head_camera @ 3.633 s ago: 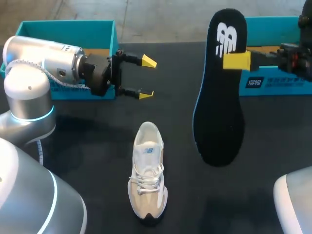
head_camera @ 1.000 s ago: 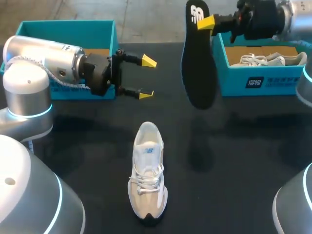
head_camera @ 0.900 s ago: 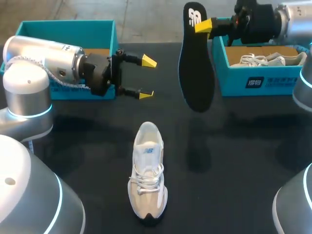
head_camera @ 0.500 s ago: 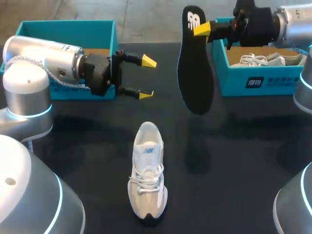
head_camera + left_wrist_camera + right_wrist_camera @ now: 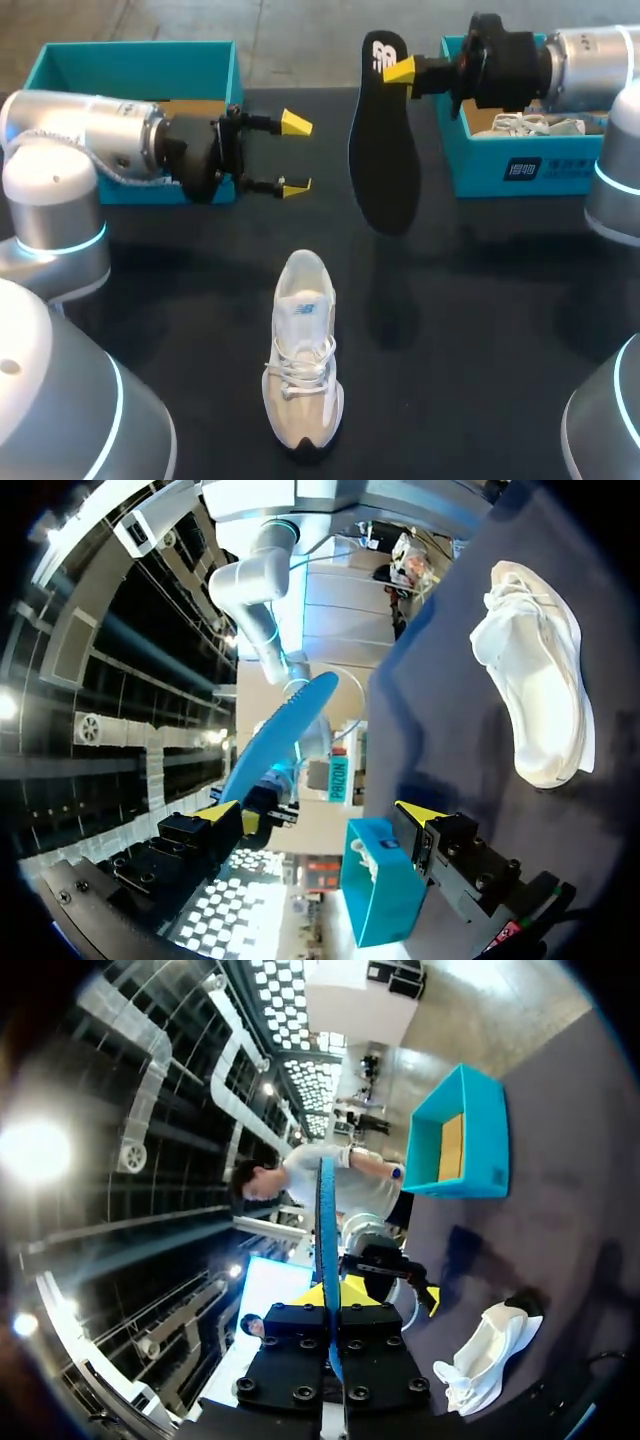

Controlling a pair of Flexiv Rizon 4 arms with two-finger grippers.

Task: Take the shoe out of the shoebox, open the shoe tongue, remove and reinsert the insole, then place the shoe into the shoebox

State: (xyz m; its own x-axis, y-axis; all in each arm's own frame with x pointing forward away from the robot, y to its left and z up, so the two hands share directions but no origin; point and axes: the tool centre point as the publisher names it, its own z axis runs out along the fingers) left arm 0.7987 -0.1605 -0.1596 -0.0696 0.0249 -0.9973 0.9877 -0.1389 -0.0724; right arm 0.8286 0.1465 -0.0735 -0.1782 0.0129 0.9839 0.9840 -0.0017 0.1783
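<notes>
right gripper is pinched shut on the heel end of the black insole, which hangs toe-down above the table, between the two boxes. left gripper is spread wide with nothing between its fingers, hovering just in front of the left shoebox. the white shoe sits upright on the table, near the front edge, well apart from both grippers. left shoebox shows its brown floor. right shoebox holds a second shoe lying on its side. the right wrist view shows the insole edge-on with its blue underside clamped between the fingers, which the head view can't show. the left wrist view shows the insole ahead of the open fingers, with the shoe off to one side.
</notes>
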